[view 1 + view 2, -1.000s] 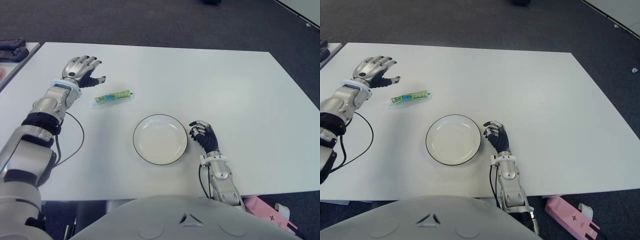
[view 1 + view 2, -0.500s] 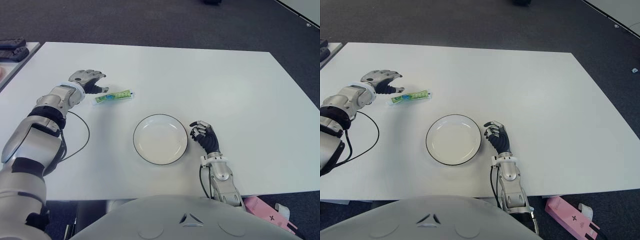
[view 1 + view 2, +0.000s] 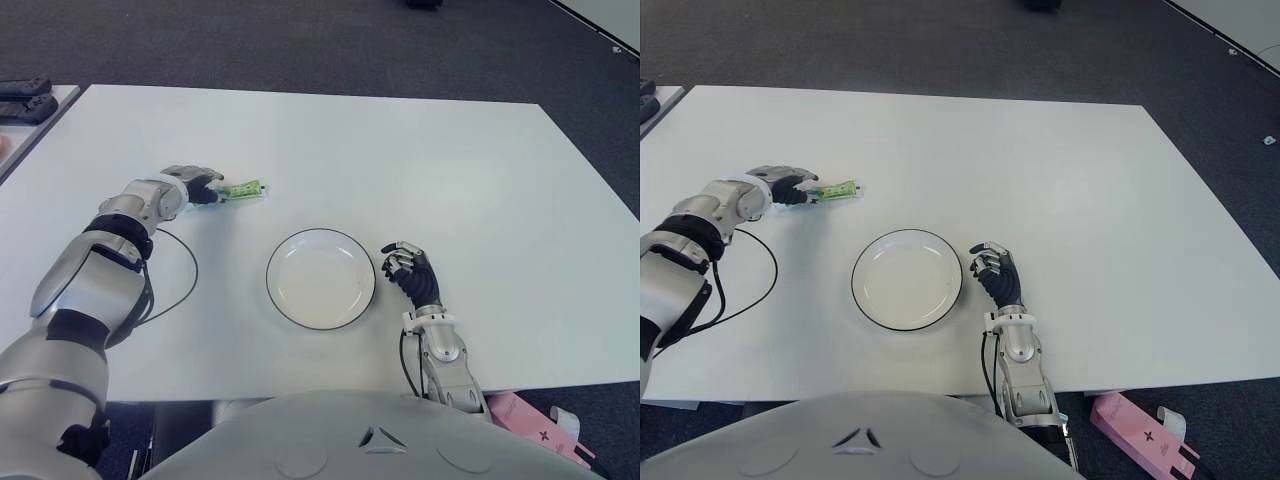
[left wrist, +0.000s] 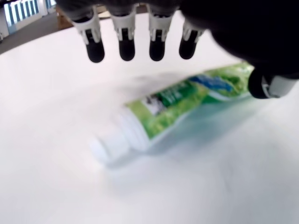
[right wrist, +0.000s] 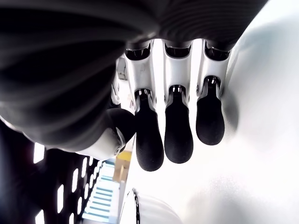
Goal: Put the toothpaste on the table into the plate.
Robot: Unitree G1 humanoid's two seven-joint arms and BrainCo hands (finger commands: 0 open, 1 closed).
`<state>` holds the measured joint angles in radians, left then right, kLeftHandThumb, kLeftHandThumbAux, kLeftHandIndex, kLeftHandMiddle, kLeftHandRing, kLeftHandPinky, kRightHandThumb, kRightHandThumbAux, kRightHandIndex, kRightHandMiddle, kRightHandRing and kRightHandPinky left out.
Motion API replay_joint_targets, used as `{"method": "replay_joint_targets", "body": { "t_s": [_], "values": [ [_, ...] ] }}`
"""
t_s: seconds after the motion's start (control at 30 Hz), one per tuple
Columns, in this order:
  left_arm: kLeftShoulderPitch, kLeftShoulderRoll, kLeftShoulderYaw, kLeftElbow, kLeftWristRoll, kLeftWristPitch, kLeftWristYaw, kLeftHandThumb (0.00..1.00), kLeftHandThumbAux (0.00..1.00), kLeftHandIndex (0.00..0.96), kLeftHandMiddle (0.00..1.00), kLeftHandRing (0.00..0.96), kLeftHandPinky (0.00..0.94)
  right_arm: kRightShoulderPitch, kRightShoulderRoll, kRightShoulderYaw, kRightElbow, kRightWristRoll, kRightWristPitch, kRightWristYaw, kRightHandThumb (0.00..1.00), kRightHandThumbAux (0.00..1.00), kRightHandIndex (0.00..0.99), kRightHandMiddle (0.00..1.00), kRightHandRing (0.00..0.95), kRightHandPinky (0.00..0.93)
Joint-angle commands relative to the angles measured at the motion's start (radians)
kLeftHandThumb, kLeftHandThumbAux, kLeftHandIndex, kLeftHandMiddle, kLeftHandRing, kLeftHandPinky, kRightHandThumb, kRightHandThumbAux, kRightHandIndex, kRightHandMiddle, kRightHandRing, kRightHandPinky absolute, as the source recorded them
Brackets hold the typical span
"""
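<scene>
Green-and-white soft toothpaste tube (image 4: 187,100): flat on the white tabletop (image 3: 420,160), well apart from the round white black-rimmed plate (image 3: 320,278).

Left hand (image 3: 195,184): over the tube's cap end, fingers (image 4: 126,46) spread above it, thumb beside; nothing held.

Right hand (image 3: 410,272): just right of the plate, curled, empty.

Risk: the slim tube may skid or squirt free under a partial pinch.

Obstructions: none between tube and plate; black cable (image 3: 185,285) trails near the left forearm.

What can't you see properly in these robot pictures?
- Toothpaste: in the eye views the left robot hand covers its cap end.
- Its label words: blurred in the left wrist view and too small in the eye views.
- Plate: the right wrist view shows only a sliver of its rim, cut off by the picture's edge.
- Dark thing on the side table: cut off by the edge.
</scene>
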<state>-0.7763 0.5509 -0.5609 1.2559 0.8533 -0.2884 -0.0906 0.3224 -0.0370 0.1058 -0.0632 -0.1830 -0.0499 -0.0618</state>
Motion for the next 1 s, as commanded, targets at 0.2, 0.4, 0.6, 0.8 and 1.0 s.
{"method": "replay_joint_targets", "body": {
  "t_s": [0.2,0.4,0.6,0.8,1.0],
  "values": [
    [0.026,-0.053,-0.037,0.021,-0.014,0.02,-0.062,0.48,0.237,0.0,0.0,0.0,0.007,0.019,0.001,-0.002,0.01,0.001,0.002,-0.005,0.706,0.728,0.432,0.655,0.651,0.643],
    [0.043,-0.078,-0.051,0.029,-0.019,0.023,-0.077,0.486,0.247,0.0,0.0,0.0,0.018,0.027,0.001,0.0,-0.004,-0.005,0.02,-0.008,0.706,0.728,0.432,0.654,0.65,0.64],
    [0.065,-0.104,-0.063,0.034,-0.033,0.026,-0.075,0.484,0.255,0.0,0.0,0.0,0.036,0.034,0.003,0.003,-0.014,-0.015,0.015,-0.015,0.705,0.728,0.432,0.655,0.651,0.647],
    [0.082,-0.123,-0.074,0.04,-0.041,0.024,-0.075,0.483,0.26,0.0,0.0,0.0,0.05,0.034,0.002,0.006,-0.01,-0.02,0.008,-0.017,0.705,0.728,0.432,0.658,0.656,0.65],
    [0.118,-0.142,-0.09,0.045,-0.037,0.018,-0.039,0.468,0.259,0.0,0.0,0.0,0.069,0.035,-0.002,0.005,-0.007,-0.01,0.003,-0.007,0.706,0.728,0.432,0.653,0.653,0.641]
  ]
}}
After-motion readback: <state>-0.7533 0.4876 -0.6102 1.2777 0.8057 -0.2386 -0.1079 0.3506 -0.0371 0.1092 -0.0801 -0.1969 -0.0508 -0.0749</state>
